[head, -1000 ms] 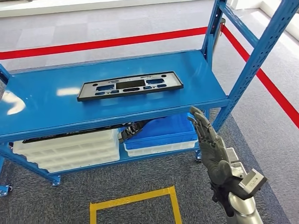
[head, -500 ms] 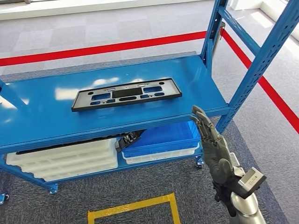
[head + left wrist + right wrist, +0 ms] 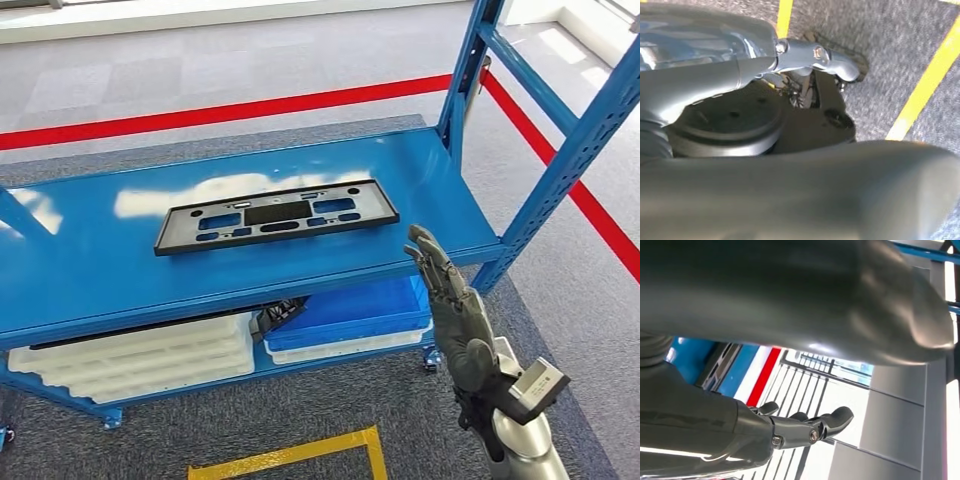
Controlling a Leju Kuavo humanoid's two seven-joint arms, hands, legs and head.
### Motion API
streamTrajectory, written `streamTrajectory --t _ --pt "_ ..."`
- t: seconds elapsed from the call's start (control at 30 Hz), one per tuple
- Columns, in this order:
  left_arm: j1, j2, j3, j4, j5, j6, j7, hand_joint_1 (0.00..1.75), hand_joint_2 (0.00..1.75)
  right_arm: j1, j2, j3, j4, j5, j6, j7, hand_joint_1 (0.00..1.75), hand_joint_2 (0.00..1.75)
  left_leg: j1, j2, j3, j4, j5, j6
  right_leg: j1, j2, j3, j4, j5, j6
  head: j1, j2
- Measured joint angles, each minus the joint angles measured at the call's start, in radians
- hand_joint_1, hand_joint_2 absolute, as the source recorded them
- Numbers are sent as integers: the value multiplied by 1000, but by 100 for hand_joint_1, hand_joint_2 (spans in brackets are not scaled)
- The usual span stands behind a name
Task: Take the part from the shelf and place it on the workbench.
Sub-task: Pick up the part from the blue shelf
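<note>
None of the task is done, I judge: the part (image 3: 276, 215) lies mid-frame on the shelf (image 3: 90, 265), untouched, while the right hand (image 3: 453, 312), lower right, is released and empty.

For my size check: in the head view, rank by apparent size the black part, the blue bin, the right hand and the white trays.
1. white trays
2. black part
3. right hand, enlarged by nearness
4. blue bin, partly hidden

Bright, even daylight; white glare patches sit on my shelf (image 3: 249, 250) top. My head view is sharp. Both wrist views blur up close, with blown-out white behind my right hand (image 3: 806, 427).
</note>
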Motion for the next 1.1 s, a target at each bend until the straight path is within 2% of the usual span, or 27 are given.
streamTrajectory --t 0.07,0.1,0.17,0.2,0.23,0.27,0.3,0.33,0.37,0.4,0.47,0.53,0.57,0.6,0.67,0.7,0.73,0.77,0.83,0.87,0.9,0.97,1.03,1.1 --pt "0 0 0 0 0 0 -1 0 0 -4 0 1 -3 0 0 -1 0 0 7 1 21 -25 -4 5 2 -2 -11 36 -22 7 1 0" --pt "0 -1 0 0 -1 -1 -2 0 0 -6 0 1 -4 0 0 -1 0 0 10 1 31 -33 -5 7 2 -2 -34 83 -42 9 2 0" --pt "0 -1 0 0 -1 -1 -2 0 0 -4 0 2 -3 0 0 -1 0 0 11 1 45 -36 -14 11 2 -2 -110 205 -80 14 3 0" --pt "0 -1 0 0 -1 -1 -2 0 0 -3 0 2 -3 0 0 -1 0 0 11 1 51 -36 -20 11 1 -2 -143 246 -81 17 3 0" --pt "1 -1 0 0 -1 -1 -2 0 0 -2 0 3 -3 0 0 -1 0 0 12 0 60 -36 -27 9 1 -2 -161 254 -61 19 3 0" --pt "2 -1 0 0 -1 -1 -2 0 0 -2 0 3 -3 0 0 -1 0 0 12 0 71 -36 -35 6 0 -2 -160 224 -22 21 3 0" --pt "3 -2 0 0 -1 -1 -2 0 0 -2 0 4 -2 0 0 -1 0 0 13 0 83 -36 -44 2 0 -3 -144 164 29 21 3 0" --pt "3 -2 0 0 -1 -1 -2 0 0 -2 0 4 -1 0 0 -1 0 0 13 -1 93 -36 -52 -3 0 -3 -124 108 66 20 3 0" --pt "2 -2 0 0 -1 -1 -2 0 0 -2 0 4 0 0 0 -1 0 0 12 -1 99 -34 -60 -8 1 -4 -105 58 87 18 3 0" --pt "1 -1 0 0 -1 -1 -2 0 0 -1 0 4 1 0 0 -1 0 0 10 -1 102 -34 -65 -12 3 -4 -95 31 91 13 3 0" --pt "-2 -1 0 0 -1 -1 -2 0 0 2 0 4 2 -1 0 -1 0 0 9 0 102 -35 -69 -19 6 -2 -90 17 78 1 3 0" --pt "-3 -1 0 0 -1 -1 -2 0 0 5 0 4 0 -4 0 -2 0 0 10 1 104 -29 -80 -27 3 -2 -84 14 73 -11 2 0" --pt "-4 -1 0 0 -1 -1 -2 0 0 5 0 4 -2 -5 0 -3 0 0 11 0 95 -4 -93 -33 0 -3 -78 12 69 -17 0 0" --pt "-4 -1 0 0 -1 -1 -3 0 0 5 0 4 -4 -6 0 -3 0 0 12 0 72 42 -114 -38 -2 -5 -72 10 65 -22 -1 0" --pt "-2 -1 0 0 -1 -1 -3 0 0 7 0 4 -6 -7 0 -3 0 0 16 0 -7 177 -160 -46 -3 -7 -62 10 54 -27 -2 0" --pt "-1 -1 0 0 0 -1 -3 0 0 9 0 4 -6 -8 0 -3 0 0 17 0 -44 230 -168 -47 -3 -6 -56 10 49 -28 -2 0" --pt "1 -1 0 0 0 -1 -2 0 0 11 0 4 -6 -9 0 -3 0 0 18 0 -67 252 -157 -47 -3 -5 -49 10 43 -28 -2 0" --pt "2 -1 0 0 0 -1 -2 0 0 13 0 4 -6 -10 0 -3 0 44 17 0 -72 234 -124 -46 -2 -3 -39 10 37 -27 -2 0" --pt "3 -1 0 0 0 0 -2 0 0 14 0 4 -7 -14 0 -2 0 131 14 0 -44 125 -29 -35 -3 -1 -16 8 21 -24 -2 0" --pt "3 0 0 0 0 0 -2 0 0 14 0 4 -7 -16 0 -1 0 175 11 -1 -28 75 6 -27 -2 0 -7 8 14 -20 -2 0" --pt "3 0 0 0 0 0 -2 0 0 14 0 4 -7 -17 0 0 0 175 7 -1 -18 42 21 -20 -2 1 -3 6 9 -15 -2 0" --pt "2 1 0 0 0 2 -2 0 0 14 0 4 -8 -18 0 0 0 175 1 -1 -12 22 12 -9 -2 1 -4 2 6 -4 -2 0" --pt "1 1 0 0 0 3 -3 0 0 15 0 4 -12 -19 0 0 0 175 5 -1 4 -5 1 -1 -2 0 1 -2 0 6 -2 0" --pt "1 1 0 0 0 3 -4 0 0 13 0 4 -16 -19 0 0 0 175 13 -1 27 -31 -2 4 -1 -2 -15 43 -26 12 -1 0"
